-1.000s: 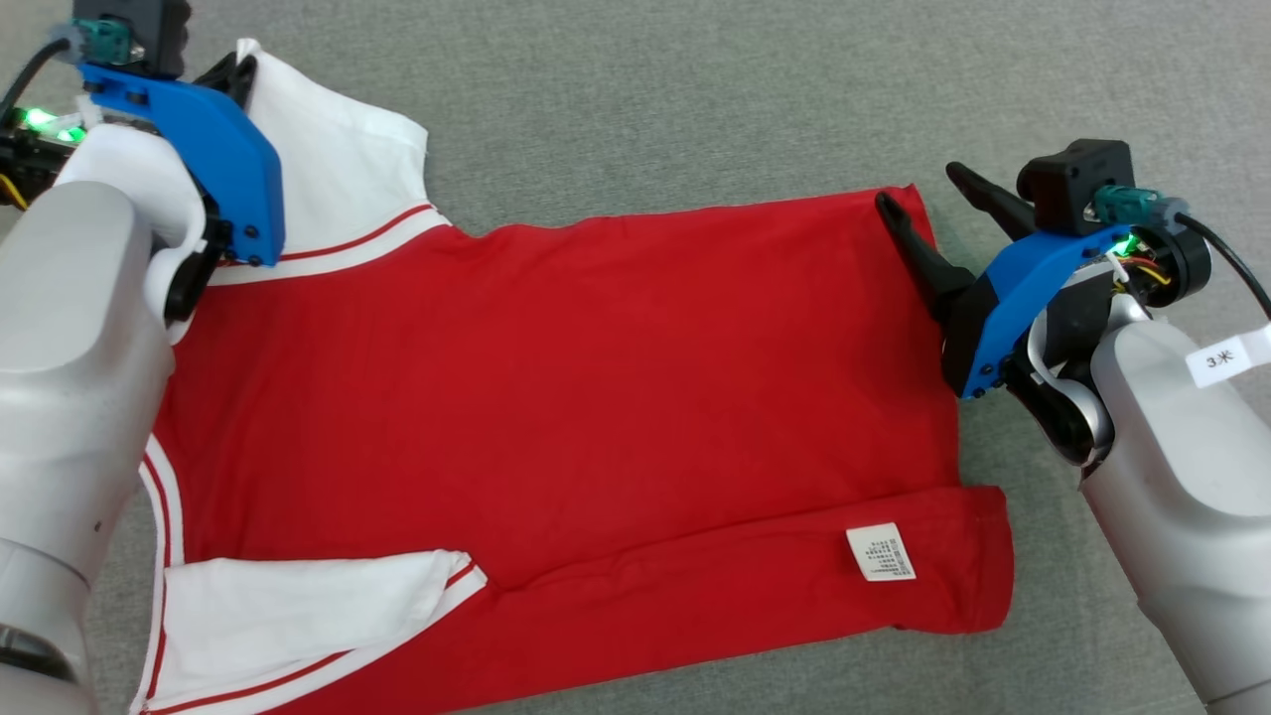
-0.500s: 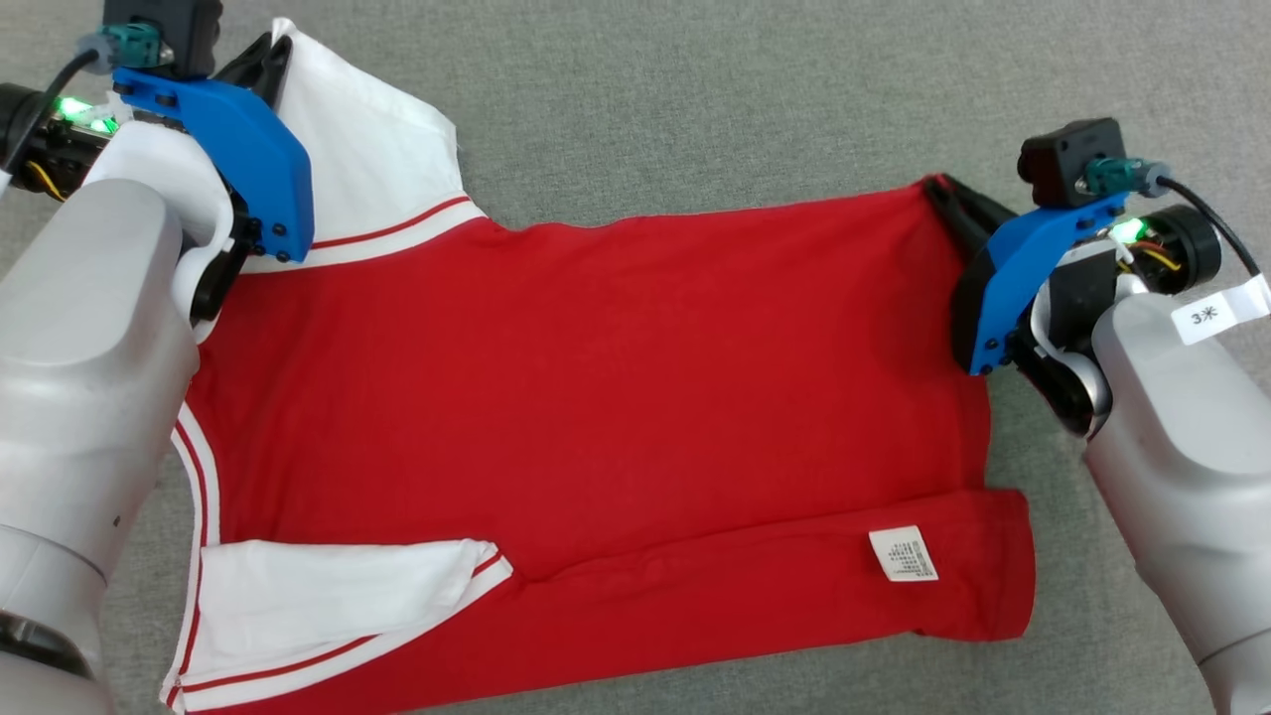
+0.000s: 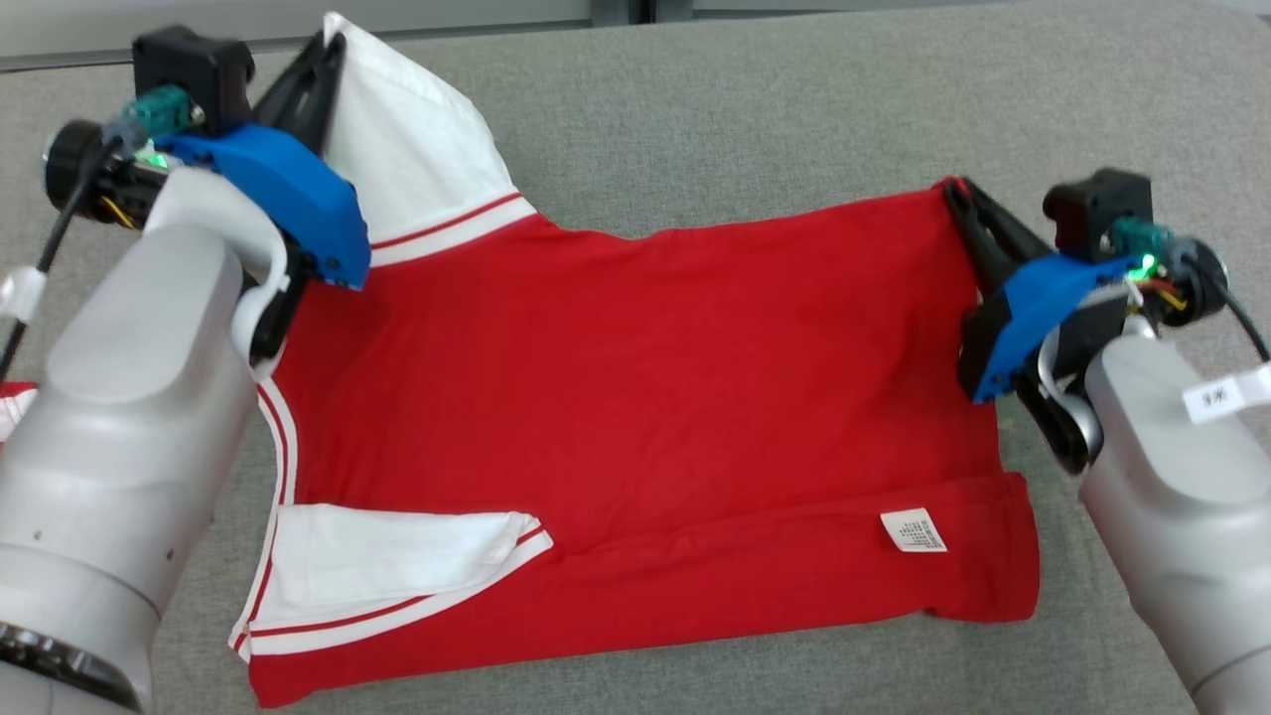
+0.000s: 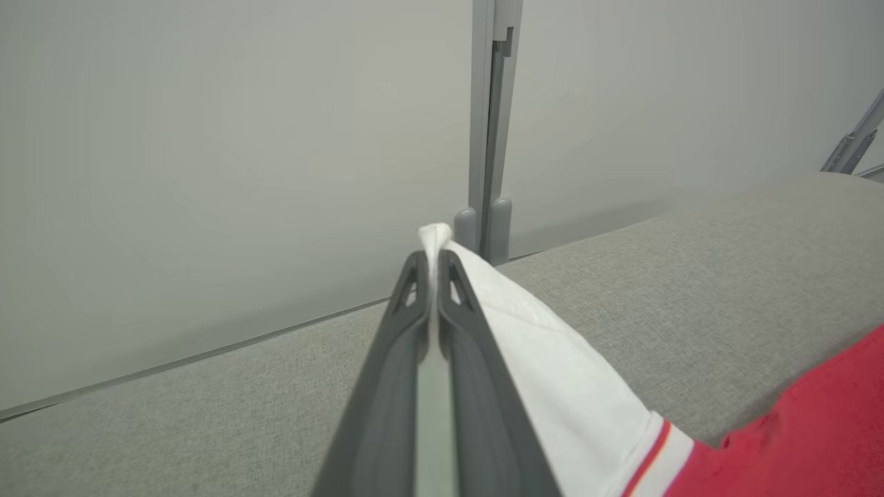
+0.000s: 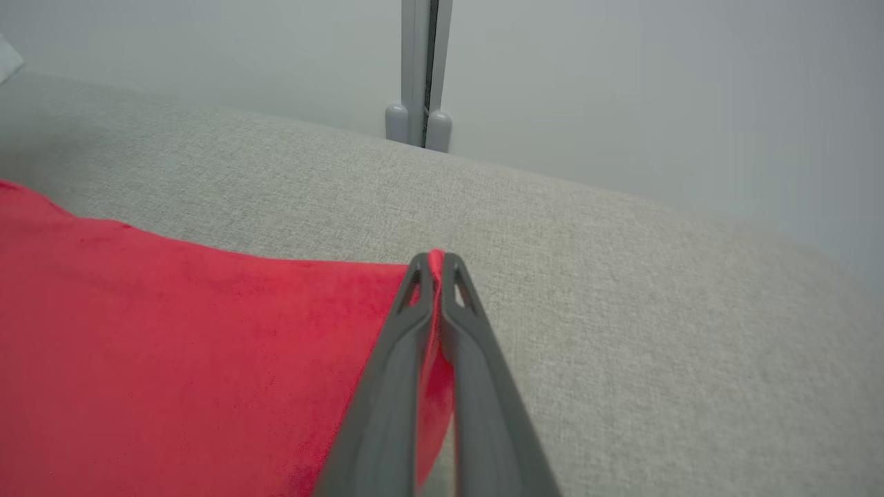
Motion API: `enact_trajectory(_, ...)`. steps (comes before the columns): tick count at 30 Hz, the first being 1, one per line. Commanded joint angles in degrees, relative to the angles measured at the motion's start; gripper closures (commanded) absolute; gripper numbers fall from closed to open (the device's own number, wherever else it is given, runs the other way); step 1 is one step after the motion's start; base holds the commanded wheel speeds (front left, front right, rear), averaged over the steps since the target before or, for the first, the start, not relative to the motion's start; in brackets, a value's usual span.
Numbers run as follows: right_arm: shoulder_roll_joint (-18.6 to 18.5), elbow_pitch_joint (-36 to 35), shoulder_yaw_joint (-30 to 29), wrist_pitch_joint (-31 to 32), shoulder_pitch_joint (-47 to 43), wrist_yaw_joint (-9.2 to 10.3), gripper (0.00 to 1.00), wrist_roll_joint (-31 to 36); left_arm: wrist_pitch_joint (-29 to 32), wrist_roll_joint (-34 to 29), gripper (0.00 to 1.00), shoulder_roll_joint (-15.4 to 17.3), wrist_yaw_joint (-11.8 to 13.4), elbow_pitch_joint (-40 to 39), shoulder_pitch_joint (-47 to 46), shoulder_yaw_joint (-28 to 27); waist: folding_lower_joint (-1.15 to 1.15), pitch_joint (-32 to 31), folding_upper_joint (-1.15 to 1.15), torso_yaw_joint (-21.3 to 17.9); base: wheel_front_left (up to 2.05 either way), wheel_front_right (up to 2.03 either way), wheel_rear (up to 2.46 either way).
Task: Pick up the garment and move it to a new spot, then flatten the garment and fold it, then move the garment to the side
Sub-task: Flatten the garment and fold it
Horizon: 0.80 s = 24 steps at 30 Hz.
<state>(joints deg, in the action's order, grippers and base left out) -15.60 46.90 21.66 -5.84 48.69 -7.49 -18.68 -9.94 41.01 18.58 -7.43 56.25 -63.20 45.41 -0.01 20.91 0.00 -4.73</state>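
Observation:
The garment (image 3: 635, 397) is a red shirt with white, red-striped sleeves, spread on a grey cloth surface (image 3: 755, 109). At the far left my left gripper (image 3: 333, 42) is shut on the tip of the white sleeve (image 3: 417, 159), holding it up; in the left wrist view white cloth (image 4: 552, 373) pokes out past that gripper (image 4: 434, 257). My right gripper (image 3: 955, 189) is shut on the far right corner of the red hem, and red cloth (image 5: 173, 324) is pinched at its tip (image 5: 435, 261). A white care label (image 3: 914, 530) shows on the folded near strip.
A pale wall with a grey upright post (image 4: 492, 124) rises just behind the surface's far edge (image 3: 298, 55). A bit of red-and-white cloth (image 3: 15, 407) shows at the left edge. Bare grey surface lies beyond and right of the shirt.
My right gripper closed on the far right hem corner. Both grippers have lifted the shirt's far edge, and the head camera has shifted, bringing the surface's far edge into view.

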Motion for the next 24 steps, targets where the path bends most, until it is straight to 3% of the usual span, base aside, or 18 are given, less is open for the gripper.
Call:
enact_trajectory(1, -0.5, 0.38, -0.25, -1.88, -2.27, -0.01, 1.0, 0.04, -1.4, 0.35, 1.0, 0.22, -0.04, -1.37, 2.19, 0.08, 0.01, -0.69, 0.0, 0.26, 0.0, 0.0, 0.0)
enact_trajectory(9, -1.54, 0.45, -2.6, -7.85, -9.01, -0.01, 1.0, -1.0, -4.47, 1.84, 1.0, 3.57, 2.89, -11.29, 13.49, -1.71, 0.01, -2.17, 0.0, 1.85, 0.0, 0.0, 0.0)
enact_trajectory(17, -2.07, -2.35, -6.14, -9.38, -13.66, -0.01, 1.0, 0.04, -5.01, 3.15, 1.0, 8.79, 9.09, -26.1, 25.77, -4.22, 0.01, -3.08, 0.0, 3.3, 0.0, 0.0, 0.0)
enact_trajectory(24, -1.28, -9.2, -9.81, -9.41, -19.85, -0.02, 1.0, 1.37, -4.87, 4.31, 1.0, 11.86, 14.98, -38.77, 36.21, -5.09, 0.01, -4.72, 0.0, 4.01, 0.0, 0.0, 0.0)
